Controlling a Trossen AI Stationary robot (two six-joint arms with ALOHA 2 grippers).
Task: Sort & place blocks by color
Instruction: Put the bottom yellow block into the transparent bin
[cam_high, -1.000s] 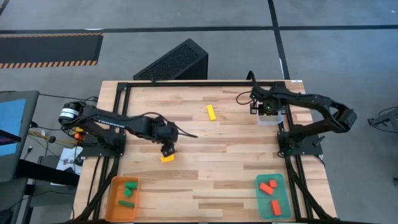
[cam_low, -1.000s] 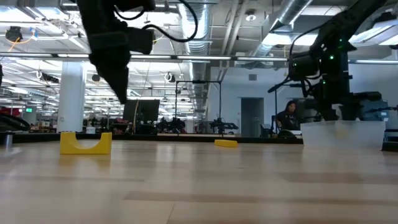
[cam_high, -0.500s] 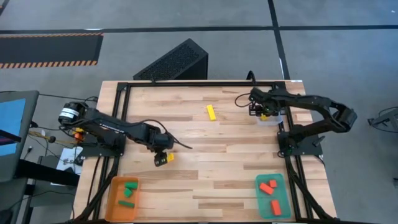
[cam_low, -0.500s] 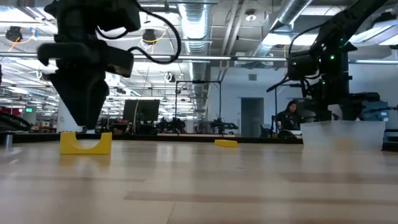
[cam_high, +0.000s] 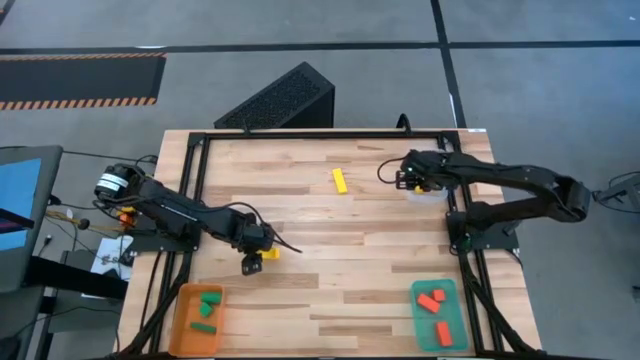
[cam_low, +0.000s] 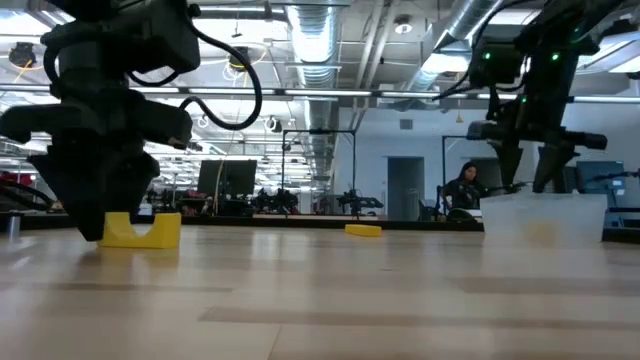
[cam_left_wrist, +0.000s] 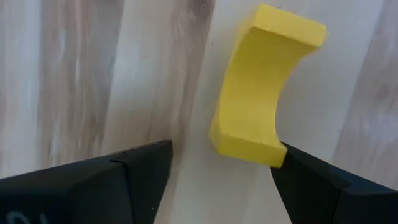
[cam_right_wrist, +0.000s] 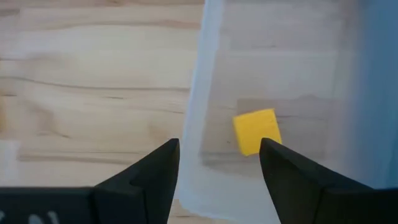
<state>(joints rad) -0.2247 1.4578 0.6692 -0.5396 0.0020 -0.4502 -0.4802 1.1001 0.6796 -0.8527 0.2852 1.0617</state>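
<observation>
Left gripper (cam_left_wrist: 221, 171) spread wide, low over yellow arch block (cam_left_wrist: 264, 93), lower left of table; off-centre, may nudge block on closing. Right gripper (cam_right_wrist: 219, 163) released.

Through the right wrist camera you are looking down past the right gripper (cam_right_wrist: 219, 180), whose two dark fingers (cam_right_wrist: 152, 180) stand apart with a clear gap between them and nothing held. Beyond them lies the pale wooden tabletop (cam_right_wrist: 93, 81), its grain running across the planks. A clear tray (cam_right_wrist: 208, 93) sits on it, and you can follow its translucent wall as a milky band passing between your fingers. Inside the tray, resting on its floor, is one small yellow block (cam_right_wrist: 256, 131), squarish and slightly turned. It lies near that wall, just past the fingertips and untouched by either of them.
</observation>
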